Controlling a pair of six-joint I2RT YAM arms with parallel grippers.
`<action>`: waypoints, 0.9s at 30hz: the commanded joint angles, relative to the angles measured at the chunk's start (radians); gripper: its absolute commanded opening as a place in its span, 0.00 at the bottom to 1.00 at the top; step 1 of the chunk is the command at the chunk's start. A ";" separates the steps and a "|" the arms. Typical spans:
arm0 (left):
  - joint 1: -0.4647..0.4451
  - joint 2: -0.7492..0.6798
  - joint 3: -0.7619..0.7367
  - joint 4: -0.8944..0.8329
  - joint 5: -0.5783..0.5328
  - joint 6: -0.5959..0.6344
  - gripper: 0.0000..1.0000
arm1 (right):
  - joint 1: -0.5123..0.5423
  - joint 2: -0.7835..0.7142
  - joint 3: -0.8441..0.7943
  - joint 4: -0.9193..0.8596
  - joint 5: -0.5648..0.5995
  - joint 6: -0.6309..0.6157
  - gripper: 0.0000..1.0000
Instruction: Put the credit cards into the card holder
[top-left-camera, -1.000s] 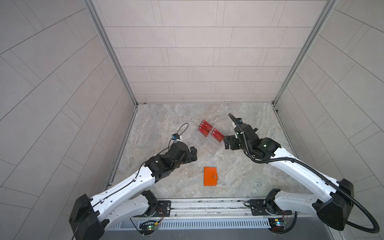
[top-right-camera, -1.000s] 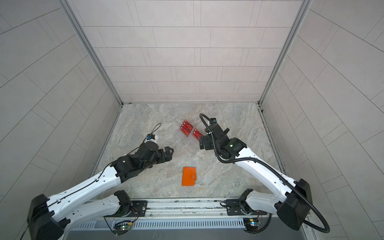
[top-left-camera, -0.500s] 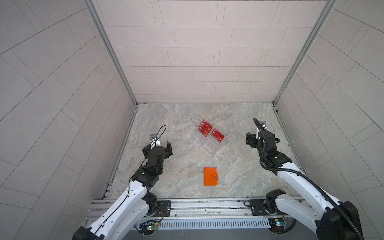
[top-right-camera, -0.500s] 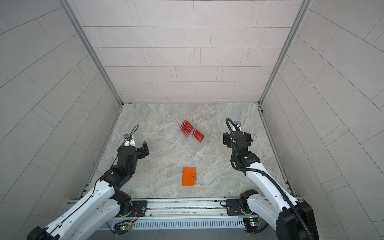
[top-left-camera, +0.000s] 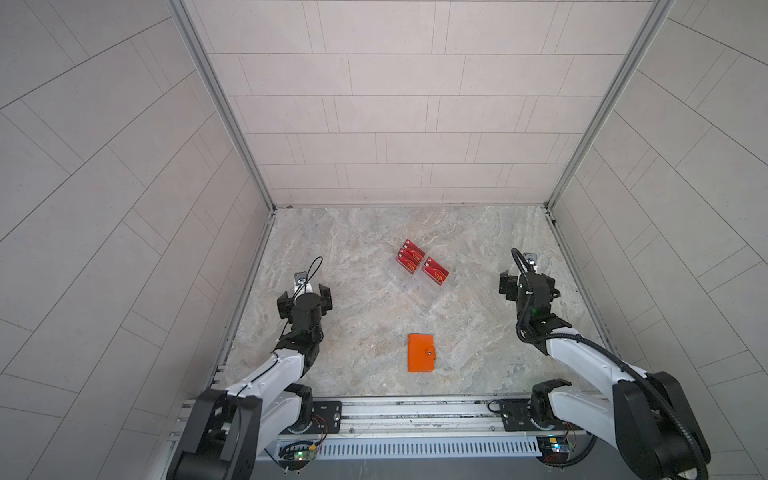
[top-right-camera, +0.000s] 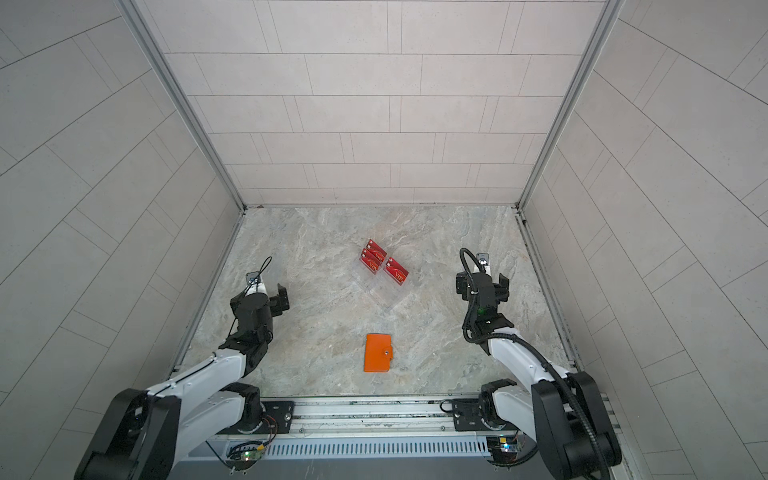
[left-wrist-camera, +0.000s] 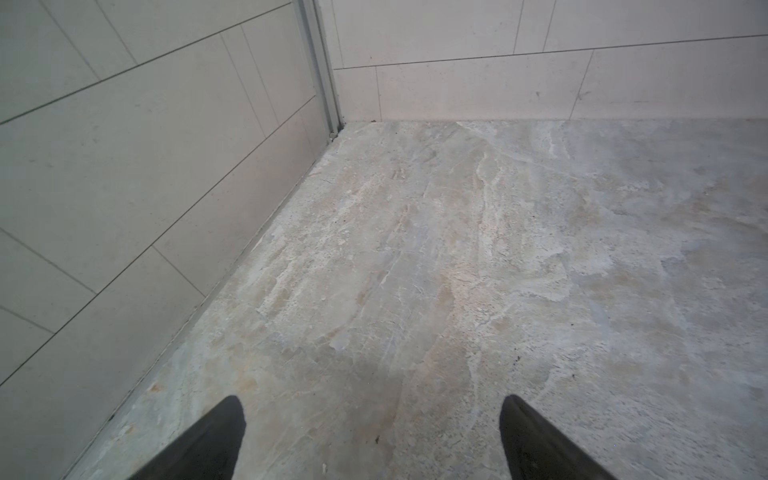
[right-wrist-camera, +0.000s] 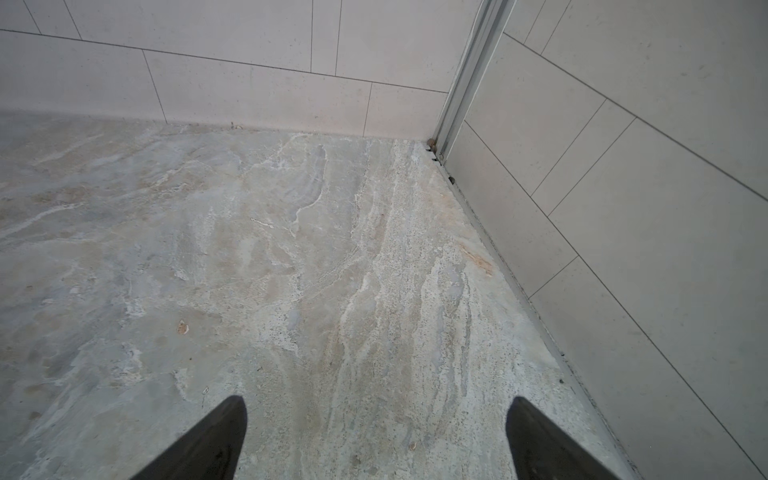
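With left tool (top-left-camera: 305, 294) and right tool (top-left-camera: 527, 284) spread empty at tabletop (top-left-camera: 353, 249) sides, credit cards (top-left-camera: 411, 262) in clear rack (top-left-camera: 417, 291) mid-tabletop, card holder (top-left-camera: 421, 353) closed near front: likely slipping off thin card edges, tipping light rack.

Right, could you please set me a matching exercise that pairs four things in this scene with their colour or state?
Things:
1. card holder
2. credit cards
3. rack
4. left gripper

Descriptions:
A. red, printed VIP
B. black, open above the table
C. orange, closed, lying flat
D. see-through, holding the cards

Pairs: 1-C, 2-A, 3-D, 4-B
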 joint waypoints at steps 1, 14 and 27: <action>0.032 0.094 0.071 0.189 0.057 0.026 1.00 | -0.017 0.079 -0.022 0.173 0.005 -0.019 0.99; 0.071 0.372 0.146 0.370 0.118 0.023 1.00 | -0.050 0.387 0.062 0.314 -0.075 -0.028 0.99; 0.055 0.381 0.168 0.346 0.184 0.058 1.00 | -0.051 0.381 0.067 0.295 -0.074 -0.020 1.00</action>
